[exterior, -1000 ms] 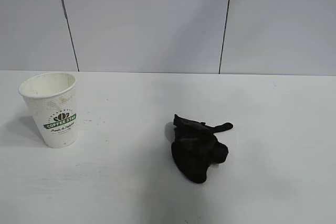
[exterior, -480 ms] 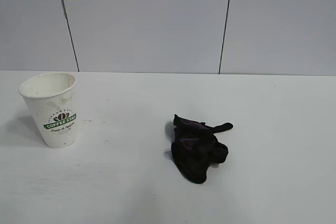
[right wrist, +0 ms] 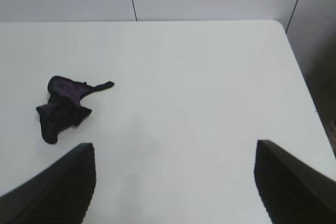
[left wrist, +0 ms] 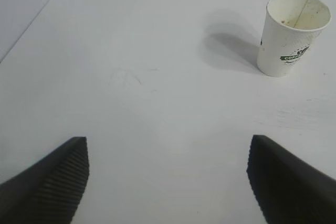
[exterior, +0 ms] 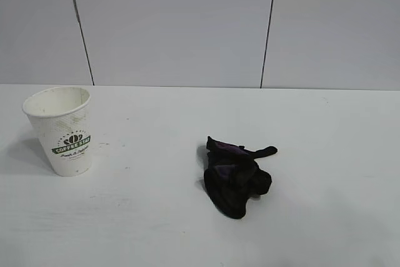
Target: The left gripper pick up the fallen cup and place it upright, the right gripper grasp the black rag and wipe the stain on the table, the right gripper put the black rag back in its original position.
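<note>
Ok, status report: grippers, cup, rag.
Left gripper open, empty, short of cup. Right gripper open, empty, rag lying free. Cup upright. No stain seen on table.

Cup [exterior: 61,130]: white ribbed paper, green logo band, upright, mouth open, left side of table [exterior: 156,217]. Rag [exterior: 234,175]: black with purple patches, crumpled, loop trailing outward, lying near centre, well apart from cup.
</note>
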{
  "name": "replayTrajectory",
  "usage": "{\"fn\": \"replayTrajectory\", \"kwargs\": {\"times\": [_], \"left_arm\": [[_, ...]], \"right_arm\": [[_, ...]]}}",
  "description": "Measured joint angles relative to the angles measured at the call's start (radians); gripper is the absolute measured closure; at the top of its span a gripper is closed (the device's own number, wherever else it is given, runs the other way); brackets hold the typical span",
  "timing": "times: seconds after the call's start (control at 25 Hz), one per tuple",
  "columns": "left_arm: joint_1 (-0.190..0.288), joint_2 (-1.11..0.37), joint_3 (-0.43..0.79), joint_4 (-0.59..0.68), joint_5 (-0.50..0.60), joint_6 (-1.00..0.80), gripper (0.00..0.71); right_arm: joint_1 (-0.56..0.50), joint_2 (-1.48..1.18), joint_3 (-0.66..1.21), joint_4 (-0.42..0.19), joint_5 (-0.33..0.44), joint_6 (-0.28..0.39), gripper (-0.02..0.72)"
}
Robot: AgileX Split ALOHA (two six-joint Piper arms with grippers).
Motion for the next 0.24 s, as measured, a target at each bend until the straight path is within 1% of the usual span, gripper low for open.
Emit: {"fn": "replayTrajectory", "kwargs": {"times": [0.16, 0.24], "left_arm": [[0.0, 0.0, 0.0, 0.0, 0.0, 0.0, 0.116], [0.0, 0.0, 0.0, 0.0, 0.0, 0.0, 0.116]], "right_arm": [[0.044, 0.0, 0.072, -0.014, -0.003, 0.024, 0.136], [0.049, 0.0, 0.09, -0.023, -0.001, 0.038, 0.136]]}}
